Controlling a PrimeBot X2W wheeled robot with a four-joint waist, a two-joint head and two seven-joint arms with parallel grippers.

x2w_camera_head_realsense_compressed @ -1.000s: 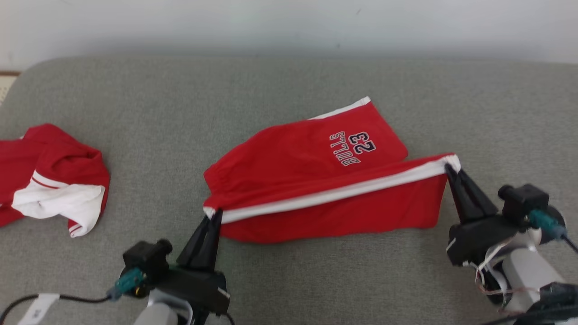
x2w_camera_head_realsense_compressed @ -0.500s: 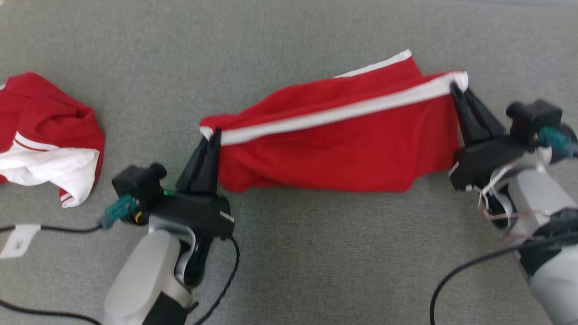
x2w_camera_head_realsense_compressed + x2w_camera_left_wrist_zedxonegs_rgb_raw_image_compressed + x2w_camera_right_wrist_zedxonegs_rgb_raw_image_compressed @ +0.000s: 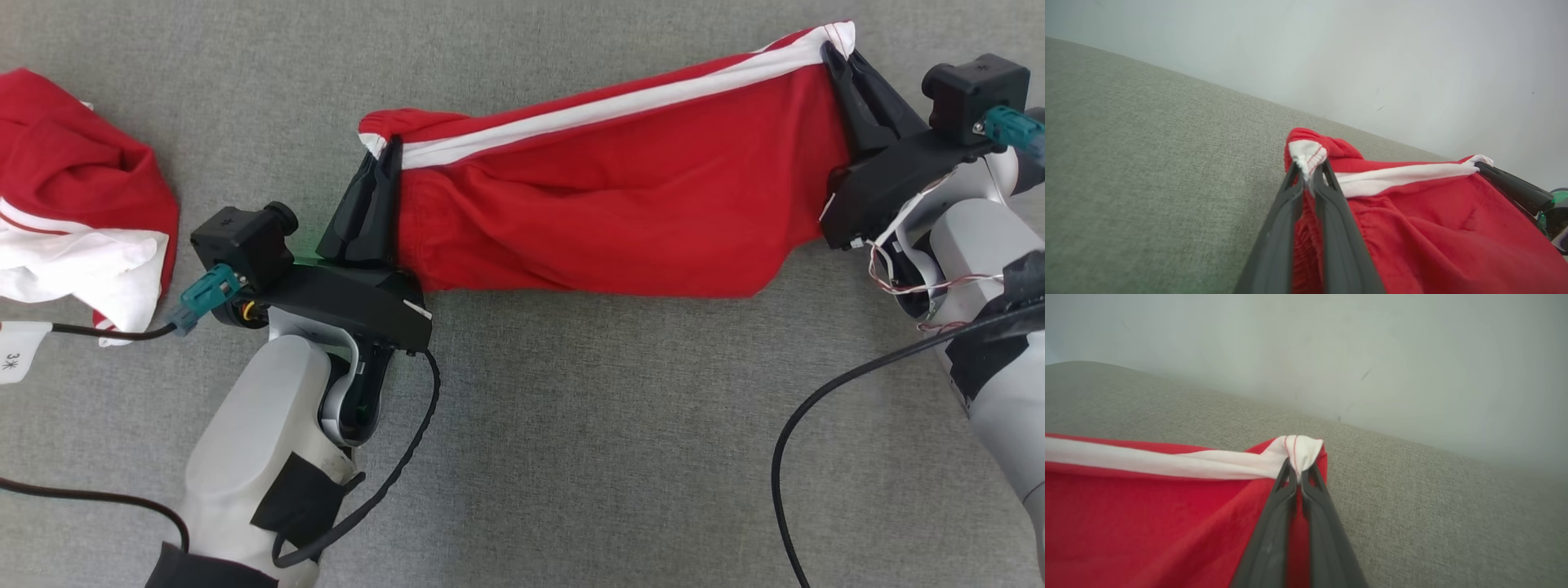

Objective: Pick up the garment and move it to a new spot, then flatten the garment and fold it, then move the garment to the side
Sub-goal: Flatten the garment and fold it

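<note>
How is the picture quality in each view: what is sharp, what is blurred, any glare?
Head view: even light, no glare, red shorts and grey cushion sharp. Left wrist view: left pincer blurs toward the lens. Right wrist view: hazy overall, right pincer soft near the bottom edge.

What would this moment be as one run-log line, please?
left gripper: shut on red shorts, waistband corner | right gripper: shut on red shorts, hem corner | cloth: stretched between grippers
</note>
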